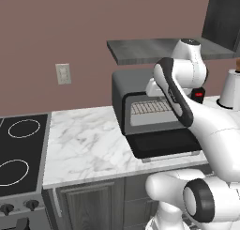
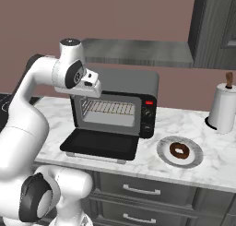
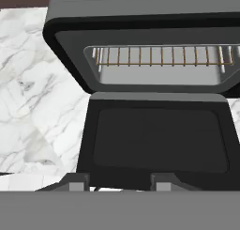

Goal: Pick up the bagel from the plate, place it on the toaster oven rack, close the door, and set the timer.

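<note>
The toaster oven (image 2: 115, 105) was seen on the marble counter (image 2: 193, 123), its door (image 2: 101, 144) dropped flat toward the robot and the rack (image 2: 109, 108) bare inside the cavity. In the hand view the door (image 3: 159, 144) lay directly below the camera, with the rack (image 3: 161, 56) at twelve o'clock from it and the oven shell (image 3: 140, 8) beyond.

The gripper (image 3: 120, 181) was shown by two dark finger tips (image 3: 75, 182) at six o'clock of the hand view, set only a modest gap apart with nothing between them; it was held above the near edge of the open door. In the right base view the hand was raised in front of the oven's upper left corner.

The bagel (image 2: 179, 151), dark brown, was lying in the middle of the plate (image 2: 164, 157), which rested on the counter at about four o'clock from the oven, just beside the door's right end. A paper towel roll (image 2: 222, 109) was standing upright at two o'clock from the plate, well apart from it. A stovetop (image 1: 18, 151) was seen at nine o'clock from the oven in the left base view.
</note>
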You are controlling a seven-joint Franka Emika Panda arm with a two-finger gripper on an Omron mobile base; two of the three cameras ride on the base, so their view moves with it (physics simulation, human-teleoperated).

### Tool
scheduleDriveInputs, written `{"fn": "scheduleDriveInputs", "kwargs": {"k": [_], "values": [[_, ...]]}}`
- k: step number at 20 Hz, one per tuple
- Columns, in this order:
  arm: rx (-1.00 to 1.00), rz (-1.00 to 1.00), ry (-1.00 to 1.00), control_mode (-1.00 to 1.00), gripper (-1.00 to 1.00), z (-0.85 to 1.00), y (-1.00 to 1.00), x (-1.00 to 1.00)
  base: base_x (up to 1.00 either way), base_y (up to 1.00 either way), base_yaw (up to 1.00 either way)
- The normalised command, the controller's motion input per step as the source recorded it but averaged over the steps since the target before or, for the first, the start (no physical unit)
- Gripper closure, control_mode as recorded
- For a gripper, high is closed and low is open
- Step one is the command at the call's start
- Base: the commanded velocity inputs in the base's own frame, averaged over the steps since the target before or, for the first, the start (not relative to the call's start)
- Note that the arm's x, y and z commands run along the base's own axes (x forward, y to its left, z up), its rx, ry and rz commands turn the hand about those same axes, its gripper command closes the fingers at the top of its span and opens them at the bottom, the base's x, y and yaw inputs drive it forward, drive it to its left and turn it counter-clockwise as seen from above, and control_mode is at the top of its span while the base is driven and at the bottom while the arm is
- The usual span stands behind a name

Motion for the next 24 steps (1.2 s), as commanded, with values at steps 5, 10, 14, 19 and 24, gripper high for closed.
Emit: {"fn": "scheduleDriveInputs", "kwargs": {"k": [5, 10, 14, 19, 24], "values": [[0.0, 0.0, -0.03, -1.0, -1.0, 0.0, 0.0, -0.19, 0.0, 0.0, 0.0], [0.0, 0.0, -0.09, -1.0, -1.0, 0.0, 0.0, -0.31, 0.0, 0.0, 0.0], [-0.07, 0.0, -0.06, -1.0, -1.0, -0.06, 0.0, -0.27, 0.0, 0.0, 0.0], [-0.2, 0.0, 0.0, -1.0, -1.0, -0.26, 0.0, -0.06, 0.0, 0.0, 0.0], [-0.2, 0.0, 0.0, -1.0, -1.0, -0.44, 0.0, 0.0, 0.0, 0.0, 0.0]]}}
